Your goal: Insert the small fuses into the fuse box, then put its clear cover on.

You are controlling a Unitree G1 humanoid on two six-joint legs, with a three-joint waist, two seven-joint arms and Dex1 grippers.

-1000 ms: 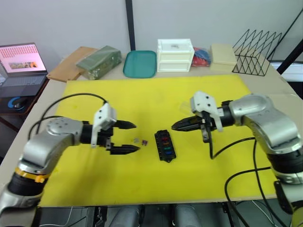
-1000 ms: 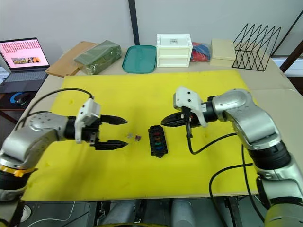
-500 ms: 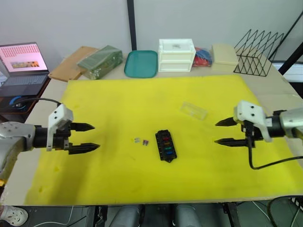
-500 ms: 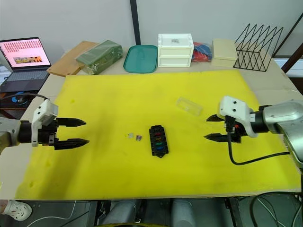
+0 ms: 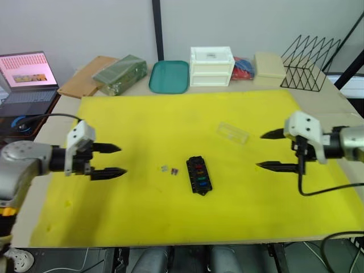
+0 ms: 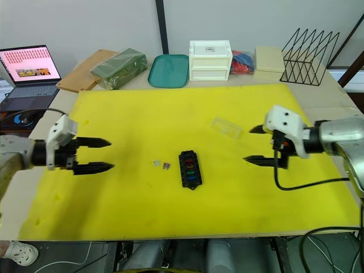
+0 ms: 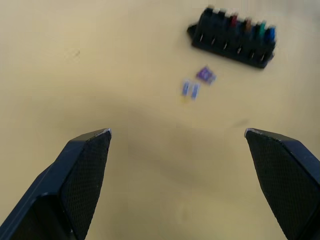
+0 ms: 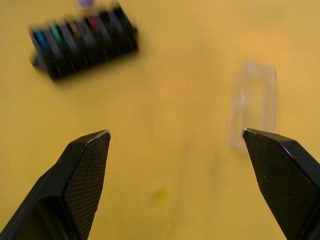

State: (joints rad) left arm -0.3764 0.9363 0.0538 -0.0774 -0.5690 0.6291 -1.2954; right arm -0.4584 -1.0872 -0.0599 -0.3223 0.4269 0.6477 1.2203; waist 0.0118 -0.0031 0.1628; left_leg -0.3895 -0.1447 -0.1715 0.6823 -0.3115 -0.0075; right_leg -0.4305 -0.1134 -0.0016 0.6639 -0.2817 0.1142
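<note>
A: Head views, item one. What is listed?

B: A black fuse box point(image 5: 199, 175) is recorded near the middle of the yellow mat point(image 5: 170, 114) on the counter point(image 5: 327, 96). Several coloured fuses are seen seated in it. Two loose fuses point(image 5: 169, 169), one greyish and one purple, are noted just beside it on the left-arm side. The clear cover point(image 5: 232, 132) is logged farther back, toward the right arm, apart from the box.

A: And the tools?

B: The left tool point(image 5: 115, 160) is held wide and empty, well apart from the loose fuses. The right tool point(image 5: 272, 150) is likewise spread wide and empty, near the cover but clear of it.

A: Left wrist view?

B: The box and the two loose fuses are framed ahead between the spread fingers point(image 7: 82, 165); nothing is gripped.

A: Right wrist view?

B: The cover lies close to one finger point(image 8: 280, 170); the box sits farther off.

A: How should the step in hand be done well?

B: The loose fuses are judged to remain outstanding. It is advised that the left tool be narrowed before descent, that one fuse be pinched across its flat sides, and that its blades be aligned with a free slot. The cover is best left until both are seated.
</note>
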